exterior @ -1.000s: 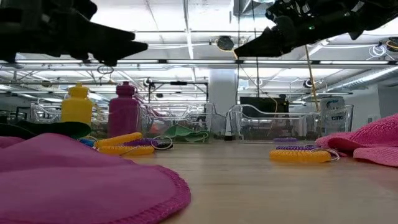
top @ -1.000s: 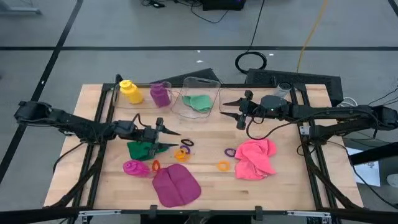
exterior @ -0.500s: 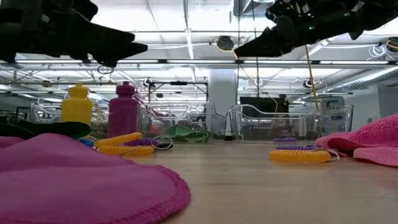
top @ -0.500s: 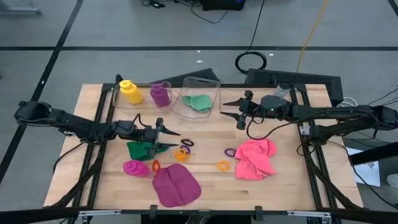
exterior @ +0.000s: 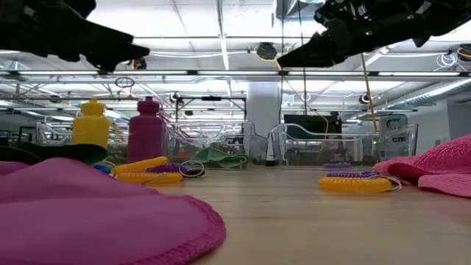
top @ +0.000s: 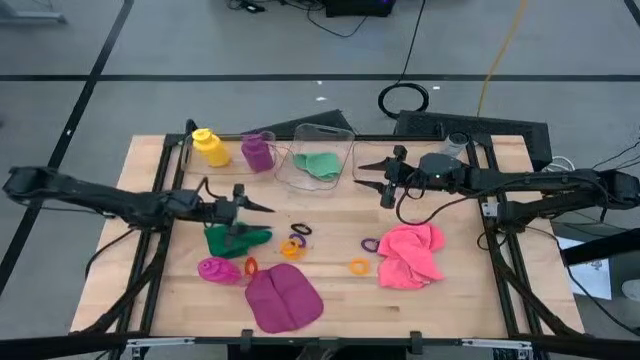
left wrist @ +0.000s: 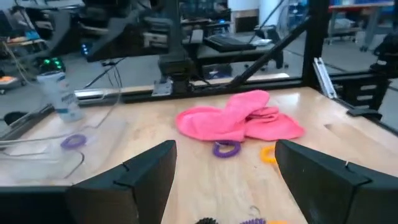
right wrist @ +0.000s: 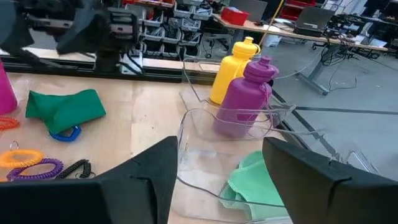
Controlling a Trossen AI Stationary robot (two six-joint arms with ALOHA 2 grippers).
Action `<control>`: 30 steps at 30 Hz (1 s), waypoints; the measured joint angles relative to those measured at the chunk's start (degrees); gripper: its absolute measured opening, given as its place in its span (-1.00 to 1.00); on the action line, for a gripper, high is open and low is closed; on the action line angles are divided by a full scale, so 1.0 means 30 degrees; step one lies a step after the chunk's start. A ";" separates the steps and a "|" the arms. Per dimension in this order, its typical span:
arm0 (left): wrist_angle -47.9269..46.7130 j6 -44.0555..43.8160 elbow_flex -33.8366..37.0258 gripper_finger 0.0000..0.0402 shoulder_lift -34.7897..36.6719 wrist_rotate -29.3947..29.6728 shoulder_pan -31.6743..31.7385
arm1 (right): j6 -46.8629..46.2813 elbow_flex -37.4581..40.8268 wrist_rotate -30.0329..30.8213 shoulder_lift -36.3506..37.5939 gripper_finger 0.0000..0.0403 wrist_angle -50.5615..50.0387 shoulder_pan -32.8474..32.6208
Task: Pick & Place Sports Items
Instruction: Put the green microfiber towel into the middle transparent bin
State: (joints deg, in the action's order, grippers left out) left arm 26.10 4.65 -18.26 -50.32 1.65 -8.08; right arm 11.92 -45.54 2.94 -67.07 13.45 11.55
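Observation:
My left gripper (top: 258, 217) is open and empty, above the dark green cloth (top: 236, 240) that lies flat on the table. My right gripper (top: 372, 176) is open and empty, in the air beside a clear bin (top: 322, 150) holding a light green cloth (top: 320, 165). Yellow (top: 208, 147) and purple (top: 257, 152) bottles stand at the far left. A magenta bottle (top: 215, 270) lies on its side by a magenta cloth (top: 283, 300). A pink cloth (top: 410, 253) lies on the right. Small rings (top: 293, 241) lie mid-table, with a purple one (top: 370, 243) and an orange one (top: 358, 266) by the pink cloth.
A second clear bin (left wrist: 56, 146) holds a purple ring (left wrist: 73, 141). A blue ring (right wrist: 65, 133) lies beside the dark green cloth (right wrist: 65, 109). Bare wood shows between the rings and the far bins, and along the near right edge.
My left gripper has drawn back toward the table's left edge and risen a little, still open, leaving more of the dark green cloth uncovered. The cloth has stayed on the table.

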 joint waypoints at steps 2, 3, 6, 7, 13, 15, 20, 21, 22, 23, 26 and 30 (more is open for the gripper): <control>-0.0124 0.0047 0.0000 0.16 0.0267 0.0000 0.0000 | 0.0807 0.0007 0.0000 0.0000 -0.16 0.0030 -0.0007; -0.0162 0.0267 0.0000 0.16 0.0304 -0.0007 0.0000 | 0.1154 0.0001 -0.0001 0.0000 -0.16 0.0059 0.0000; -0.0149 0.1118 0.0000 0.16 0.0214 -0.0002 0.0000 | 0.1371 0.0001 -0.0007 -0.0006 -0.16 0.0275 -0.0007; -0.0137 0.1024 0.0000 0.16 0.0073 0.0000 0.0000 | 0.1267 0.0007 -0.0005 0.0000 -0.16 0.0409 -0.0007; -0.2028 -0.0149 0.0000 0.16 -0.0714 -0.0015 0.0000 | 0.1129 0.0007 -0.0007 -0.0001 -0.16 0.1675 -0.0007; -0.3265 -0.0205 -0.0006 0.16 -0.0714 0.0047 0.0060 | 0.0524 0.0007 -0.0007 0.0000 -0.16 0.2205 -0.0007; -0.7663 -0.1904 -0.1303 0.16 -0.0714 -0.0287 0.0552 | -0.1763 0.0007 -0.0007 0.0000 -0.16 0.3127 -0.0007; -0.8825 -0.2204 -0.1762 0.16 -0.0714 -0.0467 0.0619 | -0.1918 0.0007 -0.0007 0.0000 -0.16 0.3265 -0.0007; -0.9890 -0.2470 -0.2188 0.16 -0.0720 -0.0528 0.0663 | -0.1965 0.0007 -0.0007 0.0000 -0.16 0.3293 -0.0007; -1.0899 -0.2734 -0.2553 0.16 -0.0722 -0.0554 0.0682 | -0.1974 0.0007 -0.0007 0.0000 -0.16 0.3306 -0.0007; -1.2561 -0.3168 -0.3124 0.16 -0.0722 -0.0533 0.0685 | -0.2141 0.0007 -0.0007 0.0000 -0.16 0.3421 -0.0007; -1.3357 -0.3496 -0.3155 0.16 -0.0728 -0.0539 0.0929 | -0.2693 0.0007 -0.0015 0.0000 -0.16 0.3414 -0.0007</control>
State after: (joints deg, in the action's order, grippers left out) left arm -13.98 -5.84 -27.73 -52.51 0.03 -5.29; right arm 3.84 -45.52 2.90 -67.07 23.70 11.53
